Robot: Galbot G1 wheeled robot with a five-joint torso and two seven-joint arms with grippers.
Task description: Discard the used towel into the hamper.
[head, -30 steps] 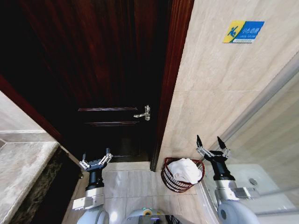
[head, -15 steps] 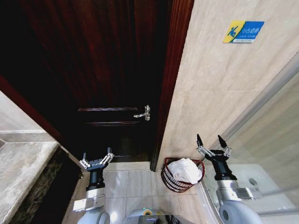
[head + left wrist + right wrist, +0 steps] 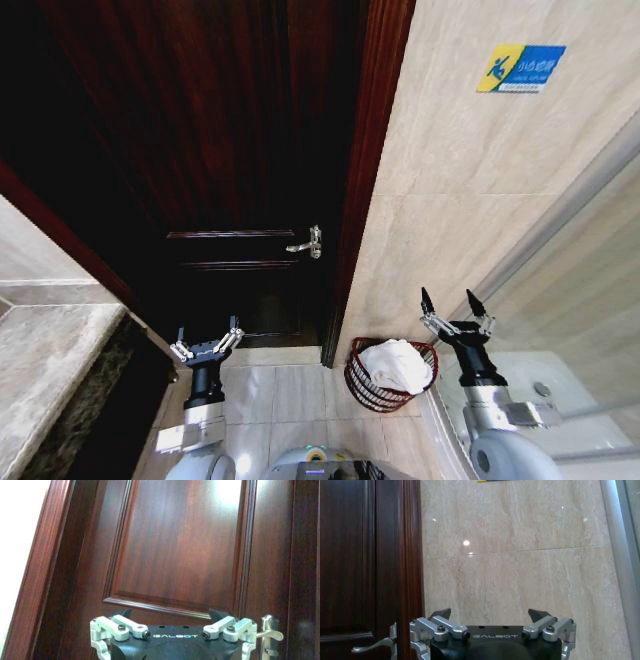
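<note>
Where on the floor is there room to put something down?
Bare floor tiles lie between the left tool and the hamper. It is crowded by the wall: the towel fills the hamper, with the right tool raised beside it.
</note>
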